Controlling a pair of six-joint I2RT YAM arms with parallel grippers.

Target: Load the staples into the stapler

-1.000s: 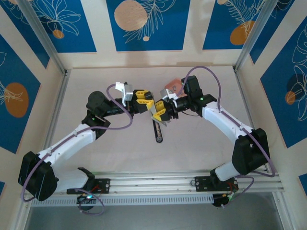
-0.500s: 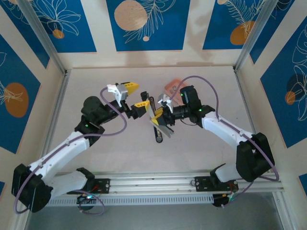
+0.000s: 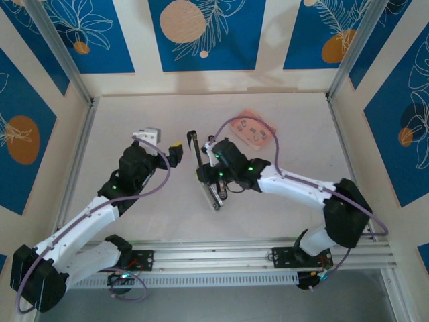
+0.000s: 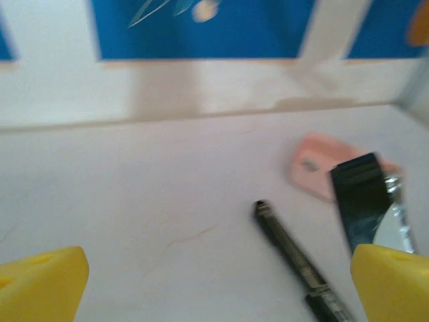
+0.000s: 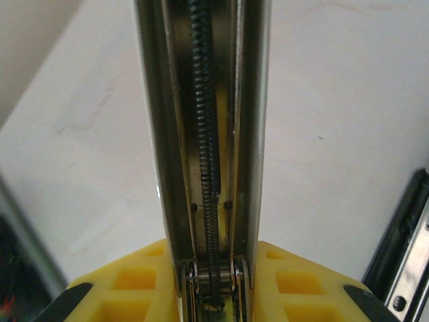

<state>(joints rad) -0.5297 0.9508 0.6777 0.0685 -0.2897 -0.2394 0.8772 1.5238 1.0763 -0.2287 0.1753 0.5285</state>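
My right hand (image 5: 213, 288) pinches the stapler (image 5: 208, 134) by its rail; my left hand (image 4: 214, 285), spread, hovers left of it

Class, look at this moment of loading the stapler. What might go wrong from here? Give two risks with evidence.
1. The right gripper holds the stapler with most of its rail jutting past the fingers, so pressing a strip in might twist it.
2. The staples are tiny and lie in the pink tray, apart from the left gripper, whose fingers are open and empty; a strip might slip when pinched.
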